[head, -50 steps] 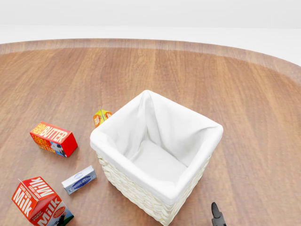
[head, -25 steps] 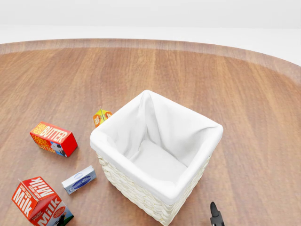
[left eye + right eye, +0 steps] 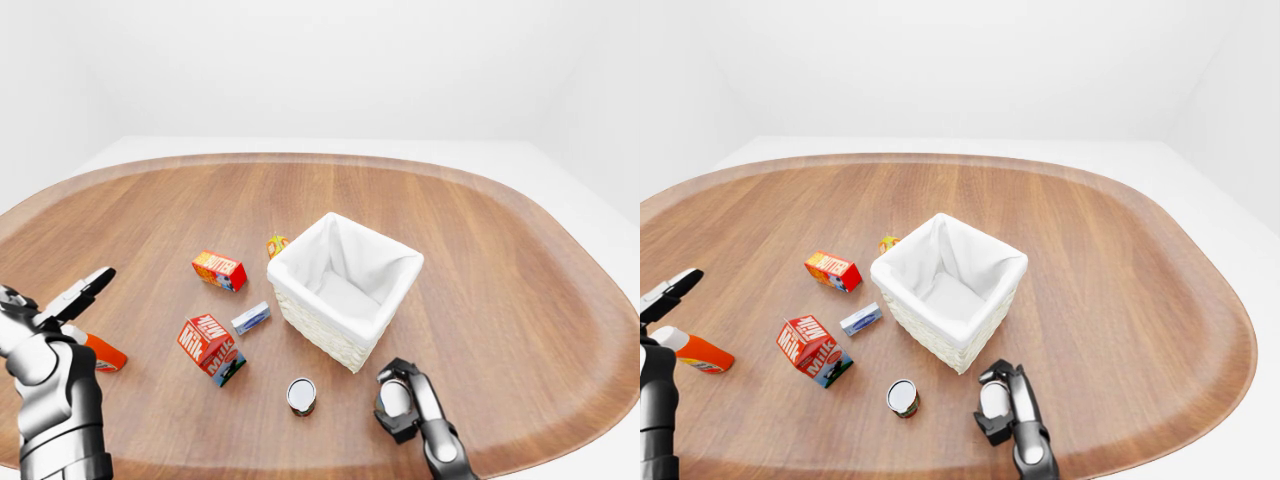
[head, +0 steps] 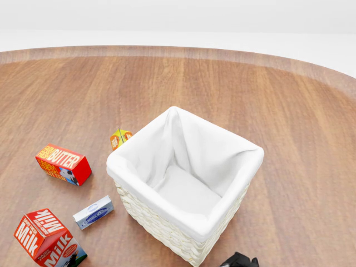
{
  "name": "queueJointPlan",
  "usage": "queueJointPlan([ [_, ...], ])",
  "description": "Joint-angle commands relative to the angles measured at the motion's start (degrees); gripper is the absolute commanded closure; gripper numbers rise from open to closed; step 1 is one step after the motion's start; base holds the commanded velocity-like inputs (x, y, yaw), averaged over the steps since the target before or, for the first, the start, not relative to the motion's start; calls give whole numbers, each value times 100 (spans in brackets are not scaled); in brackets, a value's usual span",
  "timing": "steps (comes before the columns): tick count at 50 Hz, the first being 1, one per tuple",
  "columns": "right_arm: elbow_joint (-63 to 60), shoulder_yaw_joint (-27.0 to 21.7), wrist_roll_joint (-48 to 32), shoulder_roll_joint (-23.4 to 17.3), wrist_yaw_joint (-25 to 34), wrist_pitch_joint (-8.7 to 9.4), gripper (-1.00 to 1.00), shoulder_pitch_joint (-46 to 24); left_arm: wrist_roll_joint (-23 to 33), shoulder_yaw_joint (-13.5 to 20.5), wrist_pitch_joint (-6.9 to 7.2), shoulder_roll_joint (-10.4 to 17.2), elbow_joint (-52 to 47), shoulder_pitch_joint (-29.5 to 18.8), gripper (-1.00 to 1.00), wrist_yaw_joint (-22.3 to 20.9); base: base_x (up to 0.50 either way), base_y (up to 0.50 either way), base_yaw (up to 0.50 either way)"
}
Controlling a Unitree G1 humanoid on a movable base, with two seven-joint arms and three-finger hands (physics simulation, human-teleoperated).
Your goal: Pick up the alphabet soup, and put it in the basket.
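The alphabet soup can [image 3: 301,395] stands upright on the wooden table, below the basket in the left-eye view; it also shows in the right-eye view [image 3: 903,397]. The white-lined wicker basket [image 3: 290,262] stands mid-table and is empty. My right hand [image 3: 399,402] hovers to the right of the can, near the basket's lower corner, with fingers partly curled and nothing in them. It shows only as a dark shape [image 4: 240,260] at the head view's bottom edge. My left hand [image 3: 76,297] is raised at the far left, open and empty.
A butter box [image 3: 220,270], a milk carton [image 3: 208,345], a small blue-white box [image 3: 251,318] and a small orange carton [image 3: 276,244] lie left of the basket. An orange bottle [image 3: 698,351] lies near my left arm. The table's edge [image 3: 560,440] runs close at the bottom.
In the head view, the thin dark fingertip at the bottom edge has given way to a wider dark hand shape slightly to the left. The objects have not moved.
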Motion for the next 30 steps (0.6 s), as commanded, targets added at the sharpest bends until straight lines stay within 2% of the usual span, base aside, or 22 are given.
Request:
queueJointPlan([
  [1,506,-146,182,-76,-139,0,100,6,29,8,0,-11,9,-19,-100,-3,0,0,0],
  [13,-561,-165,212,-49,-9,0,100,494,7,-23,0,7,117,-37,-100,-22,0,0,0],
  [22,-1973,-144,249,-21,204,0,100,1058,17,12,0,-13,-58,16,-100,-5,0,0,0],
  [30,-2582,-124,200,-12,280,0,100,1247,26,-10,0,-5,46,-26,-100,-17,0,0,0],
])
